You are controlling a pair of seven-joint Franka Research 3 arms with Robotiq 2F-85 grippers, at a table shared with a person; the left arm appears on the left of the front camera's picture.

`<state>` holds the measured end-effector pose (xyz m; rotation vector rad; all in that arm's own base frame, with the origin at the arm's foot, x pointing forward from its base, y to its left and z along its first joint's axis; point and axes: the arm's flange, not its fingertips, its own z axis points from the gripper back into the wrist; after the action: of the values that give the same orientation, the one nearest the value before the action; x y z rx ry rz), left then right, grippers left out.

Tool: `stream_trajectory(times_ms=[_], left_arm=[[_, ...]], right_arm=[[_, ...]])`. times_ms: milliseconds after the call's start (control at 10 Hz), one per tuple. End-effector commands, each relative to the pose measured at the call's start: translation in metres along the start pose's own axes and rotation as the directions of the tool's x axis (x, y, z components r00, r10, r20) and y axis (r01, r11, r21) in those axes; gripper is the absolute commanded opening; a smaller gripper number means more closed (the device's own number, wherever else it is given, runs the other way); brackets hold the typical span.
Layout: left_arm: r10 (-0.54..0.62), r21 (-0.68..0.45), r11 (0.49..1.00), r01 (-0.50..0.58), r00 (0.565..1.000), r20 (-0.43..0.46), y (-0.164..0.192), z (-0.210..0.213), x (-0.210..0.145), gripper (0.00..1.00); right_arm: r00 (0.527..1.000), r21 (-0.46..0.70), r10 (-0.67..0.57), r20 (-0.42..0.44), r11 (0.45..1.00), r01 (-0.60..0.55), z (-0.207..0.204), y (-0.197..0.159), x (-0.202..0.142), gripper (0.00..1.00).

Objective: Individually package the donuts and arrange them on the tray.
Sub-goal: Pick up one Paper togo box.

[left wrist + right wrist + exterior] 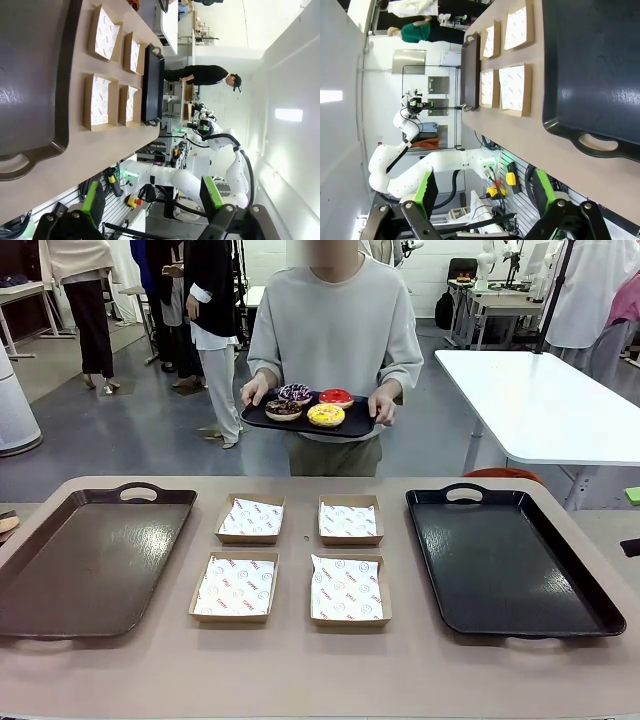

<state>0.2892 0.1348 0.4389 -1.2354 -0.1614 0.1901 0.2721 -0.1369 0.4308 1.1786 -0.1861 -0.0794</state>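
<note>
A person (335,330) at twelve o'clock is holding a tray (258,420) of donuts (326,415). The left gripper (152,197) and right gripper (486,186) are hovering, jaws apart; each donut is needing a gentle, level lift.

Left gripper (152,197): black linked frame, round pivot pins, green pads (91,202) on fingers. Right gripper (485,186): same black build, green pads (427,187). Right arm (170,177), seen from left wrist: white rounded links, black cable run alongside, green light (124,175) noted near base. Left arm (435,165), seen from right wrist: white, smooth-shelled. Person (335,300): pale grey long-sleeved sweatshirt (335,340), olive trousers (335,455) worn.
</note>
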Motion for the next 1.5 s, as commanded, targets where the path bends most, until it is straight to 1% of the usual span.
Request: stream_trajectory(times_ms=[0,100,200,1400], left_arm=[[0.002,0.052,0.999,-0.003,1.0,0.021,-0.002,0.007,-0.002,1.0],[-0.028,0.076,0.997,0.027,0.999,0.016,-0.009,0.006,-0.003,1.0],[0.001,0.016,1.0,-0.001,1.0,0.009,0.001,0.004,-0.001,1.0],[0.001,0.016,1.0,-0.001,1.0,0.009,0.001,0.004,-0.001,1.0]], right_arm=[[1.0,-0.04,-0.01,0.006,0.999,0.01,0.008,0.003,-0.003,1.0],[1.0,-0.058,-0.009,-0.004,0.998,0.009,0.005,0.005,-0.004,1.0],[1.0,-0.01,-0.003,0.005,1.0,0.003,0.003,-0.001,-0.002,1.0],[1.0,-0.01,-0.003,0.005,1.0,0.003,0.003,-0.001,-0.002,1.0]])
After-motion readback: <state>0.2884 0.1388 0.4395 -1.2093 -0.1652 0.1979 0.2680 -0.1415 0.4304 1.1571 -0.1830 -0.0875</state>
